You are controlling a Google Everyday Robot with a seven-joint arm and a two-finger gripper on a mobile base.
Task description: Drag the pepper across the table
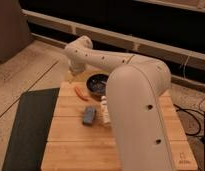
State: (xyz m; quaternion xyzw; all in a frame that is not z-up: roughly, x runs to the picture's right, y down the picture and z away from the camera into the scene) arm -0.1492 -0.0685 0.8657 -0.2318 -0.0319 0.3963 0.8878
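The pepper (81, 92), small, slender and orange-red, lies on the wooden table (71, 137) near its far left corner. It sits just left of a dark bowl (96, 83). My gripper (72, 74) hangs from the white arm's wrist over the table's far left edge. It is a little behind and to the left of the pepper. It does not touch the pepper. The large white arm (136, 105) fills the middle and right of the view and hides part of the table.
A blue-grey block (88, 115) lies in front of the pepper. A small white bottle (104, 110) stands beside the block, against the arm. A dark grey floor mat (31, 125) lies left of the table. Cables (196, 120) lie on the floor at right.
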